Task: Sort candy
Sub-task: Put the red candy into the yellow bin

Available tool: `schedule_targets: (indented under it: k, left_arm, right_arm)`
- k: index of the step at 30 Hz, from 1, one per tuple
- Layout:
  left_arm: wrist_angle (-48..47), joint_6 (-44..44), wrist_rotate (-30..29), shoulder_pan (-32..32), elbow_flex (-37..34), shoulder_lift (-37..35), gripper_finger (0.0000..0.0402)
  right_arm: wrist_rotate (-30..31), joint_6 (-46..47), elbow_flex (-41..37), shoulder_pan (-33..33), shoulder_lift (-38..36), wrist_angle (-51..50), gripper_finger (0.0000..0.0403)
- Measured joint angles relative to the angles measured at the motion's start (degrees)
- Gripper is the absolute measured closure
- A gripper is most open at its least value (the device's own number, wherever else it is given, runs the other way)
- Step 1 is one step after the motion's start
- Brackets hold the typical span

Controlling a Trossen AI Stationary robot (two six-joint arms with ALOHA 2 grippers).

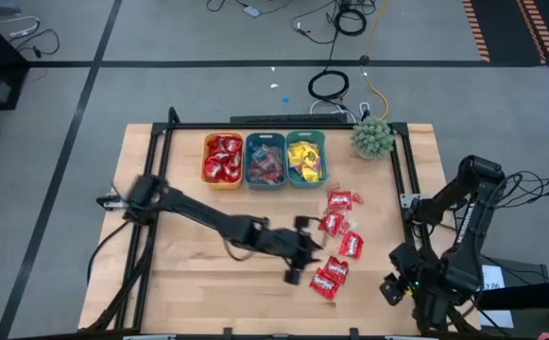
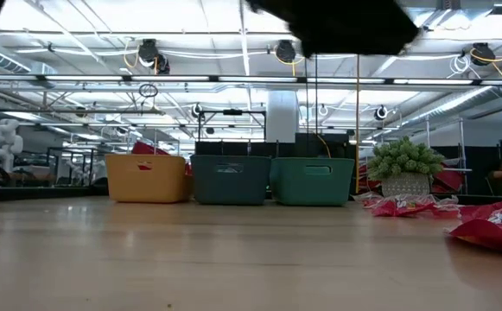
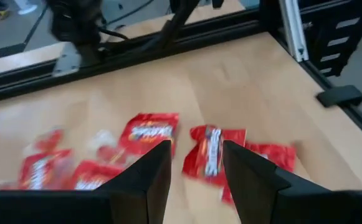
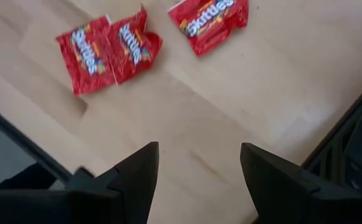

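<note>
We count three bins [image 1: 263, 161] in a row, about six red packets [image 1: 338, 238] loose on the table [image 1: 180, 293] below them, the left gripper [image 1: 304, 257] just beside these with fingers apart and empty, and the right gripper [image 1: 394, 285] open at the table's edge.

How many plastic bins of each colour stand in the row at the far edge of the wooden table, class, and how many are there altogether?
Orange plastic bin: 1
Dark teal plastic bin: 1
Green plastic bin: 1
Total: 3
</note>
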Motion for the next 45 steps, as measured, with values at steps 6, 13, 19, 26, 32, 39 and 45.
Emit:
schedule_targets:
  k: [6,13,19,26,32,39,45]
  left_arm:
    - [-4.13,-0.05,2.92,-0.08,16.38,14.66,0.0246]
    - [-8.17,-1.45,4.43,-0.08,26.66,25.60,0.0246]
    - [-7.95,-4.48,1.57,0.27,27.60,30.09,0.0246]
    - [-8.96,-4.48,-0.24,0.20,27.72,31.13,0.0281]
    - [-10.53,-4.87,1.32,0.73,27.59,30.39,0.0390]
    - [-12.22,-5.78,1.97,0.73,27.12,28.07,0.0397]
    - [-12.55,-4.24,1.32,0.73,27.08,25.49,0.0398]
  right_arm:
    - [0.02,-0.93,0.00,3.19,0.00,0.05,0.0186]
    - [0.04,-0.47,0.00,5.48,0.00,1.83,0.0186]
    - [0.07,-0.42,0.00,7.51,-0.01,3.41,0.0186]
    - [0.09,2.23,0.00,9.24,0.00,3.36,0.0186]
    - [0.68,2.37,0.00,9.49,0.09,3.25,0.0186]
    - [5.20,2.28,0.00,9.49,0.09,3.25,0.0186]
    - [6.11,2.21,0.00,9.49,0.09,3.25,0.0186]
